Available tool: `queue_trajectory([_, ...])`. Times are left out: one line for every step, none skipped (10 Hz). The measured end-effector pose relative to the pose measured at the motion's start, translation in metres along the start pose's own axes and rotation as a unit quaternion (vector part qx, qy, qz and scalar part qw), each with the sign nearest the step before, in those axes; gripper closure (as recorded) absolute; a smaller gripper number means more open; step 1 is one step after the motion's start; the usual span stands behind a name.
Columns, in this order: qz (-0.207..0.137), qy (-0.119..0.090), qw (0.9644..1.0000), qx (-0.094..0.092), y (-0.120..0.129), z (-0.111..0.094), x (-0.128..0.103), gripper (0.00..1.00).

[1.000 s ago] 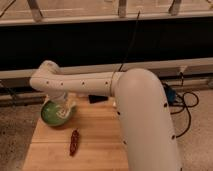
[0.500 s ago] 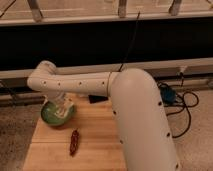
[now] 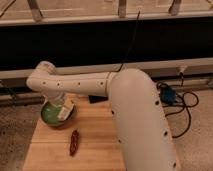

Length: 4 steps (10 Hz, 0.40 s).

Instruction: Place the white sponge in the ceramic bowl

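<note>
The green ceramic bowl (image 3: 51, 116) sits at the far left corner of the wooden table (image 3: 95, 145). The white sponge (image 3: 65, 110) is a small cream pad lying tilted at the bowl's right side, over its rim and inside. My gripper (image 3: 60, 102) hangs from the white arm directly above the bowl, right at the sponge. The gripper hides part of the bowl's far rim.
A dark red-brown elongated object (image 3: 74, 142) lies on the table in front of the bowl. My arm's thick white link (image 3: 140, 120) covers the table's right part. A blue device (image 3: 167, 95) with cables lies on the floor at right.
The sponge has sunk slightly lower at the bowl's right side. The arm has barely moved above the bowl.
</note>
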Motion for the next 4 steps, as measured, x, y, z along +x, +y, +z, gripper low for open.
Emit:
queue_trajectory([-0.001, 0.000, 1.0000, 0.000, -0.0009, 0.0005, -0.0001, 0.20])
queue_trajectory([-0.001, 0.000, 1.0000, 0.001, -0.0030, 0.0011, -0.0002, 0.20])
queue_trajectory([-0.002, 0.000, 1.0000, 0.002, -0.0036, 0.0013, 0.0000, 0.20])
queue_trajectory([-0.002, 0.001, 1.0000, 0.002, -0.0037, 0.0015, 0.0009, 0.20])
